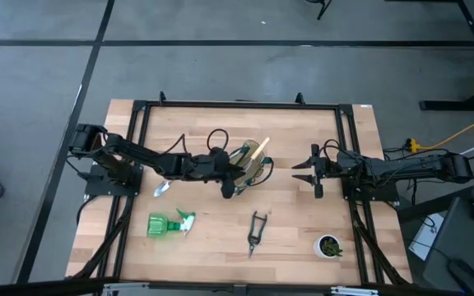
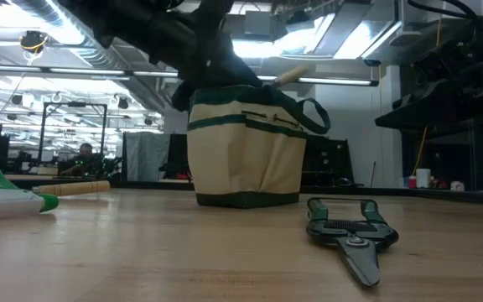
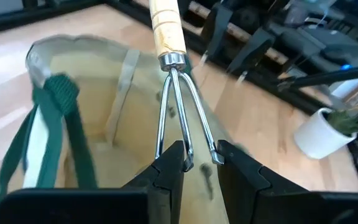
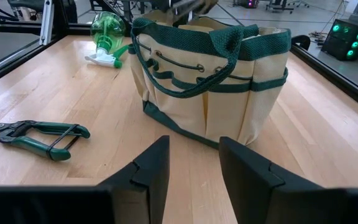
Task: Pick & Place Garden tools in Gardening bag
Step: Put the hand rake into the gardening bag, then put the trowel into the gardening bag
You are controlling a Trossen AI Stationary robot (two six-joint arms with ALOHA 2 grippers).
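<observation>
The cream canvas bag (image 1: 252, 168) with green trim stands upright mid-table, and also shows in the low view (image 2: 246, 143) and the right wrist view (image 4: 210, 81). My left gripper (image 3: 202, 163) is over the bag's open mouth, shut on the hand rake (image 3: 166, 28), whose wooden handle (image 2: 288, 75) sticks out of the bag at a slant. My right gripper (image 4: 194, 162) is open and empty, to the right of the bag (image 1: 301, 171). The silvery trowel (image 1: 163, 188), the green spray bottle (image 1: 168, 224) and the black shears (image 1: 256, 233) lie flat on the table. My left gripper pinches the rake's metal tines (image 3: 188, 155) near their bent ends, between its two fingertips. The fingers come from above, slanting down from the table's left. The rake's head is inside the bag's mouth. Its handle (image 3: 166, 28) tilts up and away, toward the bag's far right rim.
A small white pot with a green plant (image 1: 329, 245) stands at the near right. A black frame (image 1: 237, 104) runs along the table's edges. Bare wood lies between the bag and my right gripper.
</observation>
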